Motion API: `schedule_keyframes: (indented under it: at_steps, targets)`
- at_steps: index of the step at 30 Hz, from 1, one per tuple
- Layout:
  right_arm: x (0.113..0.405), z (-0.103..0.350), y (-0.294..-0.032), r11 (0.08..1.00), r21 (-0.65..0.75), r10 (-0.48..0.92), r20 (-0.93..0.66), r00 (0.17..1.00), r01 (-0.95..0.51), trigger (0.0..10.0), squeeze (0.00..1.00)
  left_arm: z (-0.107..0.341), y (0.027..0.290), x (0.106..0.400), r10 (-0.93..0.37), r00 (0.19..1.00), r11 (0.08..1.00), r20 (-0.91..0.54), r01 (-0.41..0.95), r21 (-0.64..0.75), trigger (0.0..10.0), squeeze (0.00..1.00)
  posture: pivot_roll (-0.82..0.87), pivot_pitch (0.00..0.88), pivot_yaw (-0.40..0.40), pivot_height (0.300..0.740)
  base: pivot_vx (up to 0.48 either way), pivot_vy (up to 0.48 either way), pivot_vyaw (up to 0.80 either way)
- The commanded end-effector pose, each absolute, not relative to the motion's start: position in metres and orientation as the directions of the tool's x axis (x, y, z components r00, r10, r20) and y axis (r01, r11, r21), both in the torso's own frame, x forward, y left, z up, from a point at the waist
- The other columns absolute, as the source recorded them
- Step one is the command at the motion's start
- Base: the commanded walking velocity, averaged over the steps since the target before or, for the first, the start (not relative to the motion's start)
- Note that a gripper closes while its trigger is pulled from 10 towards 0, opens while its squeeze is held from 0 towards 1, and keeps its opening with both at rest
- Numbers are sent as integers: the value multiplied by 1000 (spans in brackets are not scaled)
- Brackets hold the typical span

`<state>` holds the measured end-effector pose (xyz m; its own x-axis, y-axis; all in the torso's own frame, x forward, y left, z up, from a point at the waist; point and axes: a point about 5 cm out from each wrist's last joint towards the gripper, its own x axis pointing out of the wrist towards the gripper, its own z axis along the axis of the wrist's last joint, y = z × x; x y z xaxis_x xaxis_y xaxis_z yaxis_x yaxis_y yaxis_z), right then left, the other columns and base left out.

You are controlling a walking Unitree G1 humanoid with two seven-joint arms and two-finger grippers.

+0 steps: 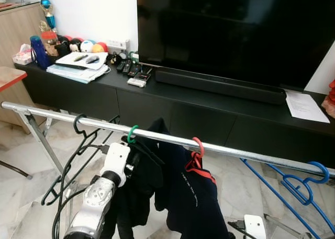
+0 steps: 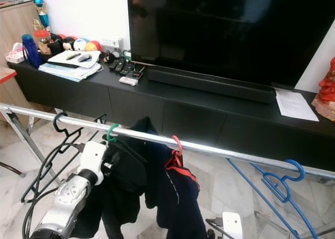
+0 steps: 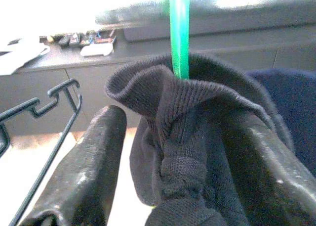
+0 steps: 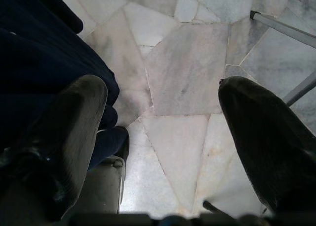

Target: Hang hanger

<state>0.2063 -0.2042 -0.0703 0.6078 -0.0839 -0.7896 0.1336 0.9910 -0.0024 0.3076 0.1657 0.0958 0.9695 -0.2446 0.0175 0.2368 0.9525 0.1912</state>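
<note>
A green hanger (image 1: 132, 134) hooks over the silver rail (image 1: 47, 114) of a drying rack in a living room, a dark knitted garment (image 3: 192, 152) draped on it; the left gripper (image 3: 168, 157) is raised just under the rail, its two black fingers (image 3: 84, 171) spread to either side of the bunched knit collar, pressed close but not visibly clamping it; the green neck of the hanger rises straight out of the fabric between them. Beside it on the rail hangs a red hanger (image 1: 198, 146) carrying a navy shirt (image 1: 196, 197); an empty black hanger (image 1: 78, 125) hooks on nearer the robot's left, a blue hanger (image 1: 314, 173) at the far right. The right gripper (image 4: 163, 152) hangs low over the marble floor (image 4: 187, 77), fingers wide apart and holding nothing, the navy cloth at one side. Behind the rack stand a black TV cabinet (image 1: 209, 105) and television (image 1: 235, 30).
</note>
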Motion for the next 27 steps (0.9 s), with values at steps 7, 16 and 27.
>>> schedule_keyframes:
  at_steps: [7,16,27]
  targets:
    - [204,-71,-208,991,-11,-89,-797,598,133,10000,0,113,172,279,-302,952,933,45,286,219,10000,1000,64,23,-95,740,0,0,0]
    - [205,-70,-209,992,-16,-90,-797,597,128,10000,0,101,187,230,-347,934,908,-90,358,218,10000,1000,87,31,-90,740,0,0,0]
    - [205,-70,-209,993,-24,-89,-801,592,116,10000,0,52,226,185,-140,942,974,-305,186,126,10000,663,95,33,-86,740,0,0,0]
